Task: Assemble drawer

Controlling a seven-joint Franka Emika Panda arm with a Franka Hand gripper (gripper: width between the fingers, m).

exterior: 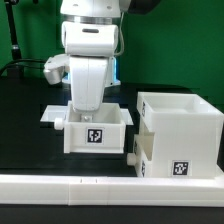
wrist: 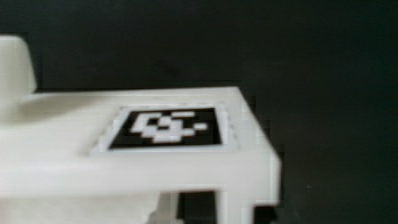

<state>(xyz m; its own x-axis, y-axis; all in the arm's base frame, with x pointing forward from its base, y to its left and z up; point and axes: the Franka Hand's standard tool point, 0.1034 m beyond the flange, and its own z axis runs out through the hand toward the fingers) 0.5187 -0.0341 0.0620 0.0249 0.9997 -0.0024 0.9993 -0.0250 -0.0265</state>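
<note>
Above the black desk [exterior: 25, 105] a shallow white tray [exterior: 97, 130] is held up by the arm's gripper [exterior: 88, 108]. The housing [exterior: 180, 135], second tray inside, stands at the exterior view's right.

Gripper [exterior: 88, 108]: fingertips hidden behind front wall of tray [exterior: 97, 133]; jaw gap and any contact not visible, ext. view. Wrist view: blurred throughout; tag [wrist: 169, 128] pattern still discernible; tray cut by frame edges; white finger [wrist: 13, 70] only partly in frame. Housing [exterior: 180, 135]: cut at ext. view's right edge. Second tray [exterior: 142, 152] mostly hidden inside housing. Arm upper part cut off.
</note>
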